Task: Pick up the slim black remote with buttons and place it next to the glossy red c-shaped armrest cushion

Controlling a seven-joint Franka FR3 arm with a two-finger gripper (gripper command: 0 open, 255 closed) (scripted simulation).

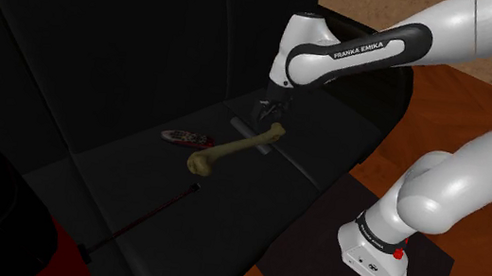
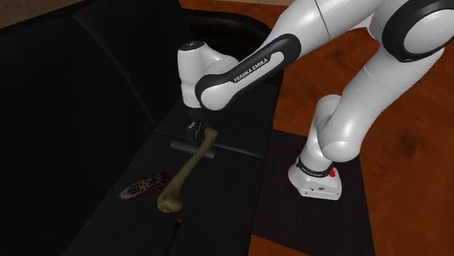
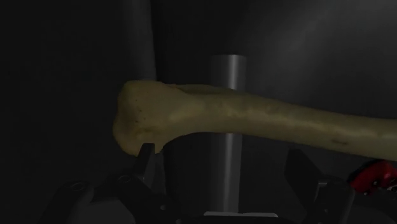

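A slim grey bar lies on the black sofa seat (image 1: pixel 330 132). A long tan bone (image 1: pixel 233 148) (image 2: pixel 186 172) (image 3: pixel 254 118) lies across it. My gripper (image 1: pixel 265 114) (image 2: pixel 193 132) (image 3: pixel 226 170) hangs just over the bar by the bone's knobby end. It is open, and the bar (image 3: pixel 228 73) runs between the fingers (image 3: pixel 147 160) without touching them. A glossy red cushion (image 1: pixel 58 252) shows at the shoulder view's lower left, far from the gripper.
A red and grey remote with buttons (image 1: pixel 185 138) (image 2: pixel 144 186) (image 3: pixel 374 177) lies beside the bone's shaft. A thin dark stick (image 1: pixel 144 218) lies on the seat towards the red cushion. The sofa's black backrest (image 1: pixel 103 40) rises behind. The stand (image 1: pixel 373 256) sits on a wooden floor.
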